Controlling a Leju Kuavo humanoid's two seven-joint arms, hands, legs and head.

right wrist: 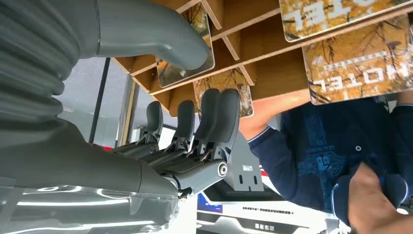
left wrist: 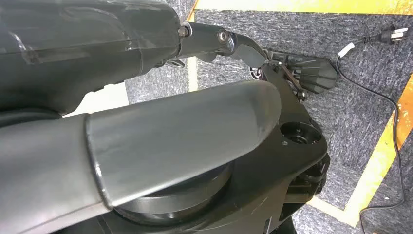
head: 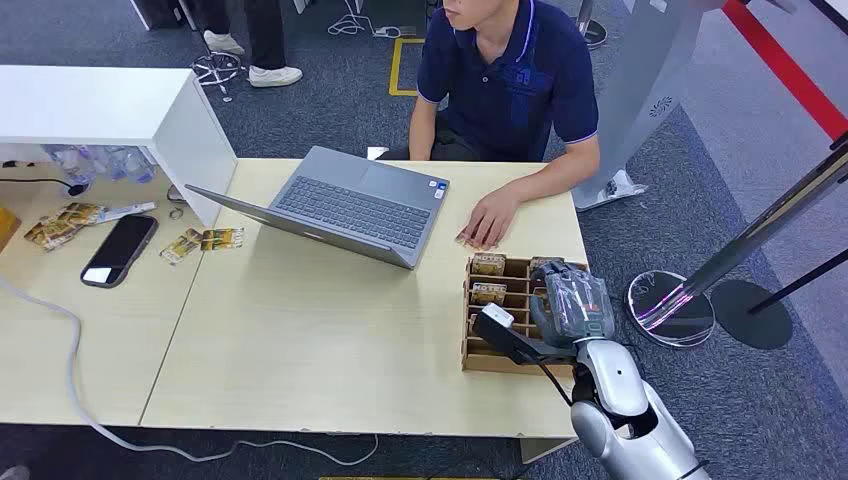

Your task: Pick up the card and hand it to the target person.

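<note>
A: Where is the right arm?
B: It rises from below at the table's front right corner, silver forearm slanting forward and to the left, the right hand [head: 572, 305] out over the table there.
A: And the fingers [right wrist: 214, 117]?
B: Extended side by side, the thumb [right wrist: 160, 34] apart from them, gripping nothing.

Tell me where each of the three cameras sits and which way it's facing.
Head view: high on the body, looking forward and down at the table, card box, person; right hand over the box.
Left wrist view: looks down at carpet.
Right wrist view: behind the right hand, facing cards; shares box and person with head view.
</note>
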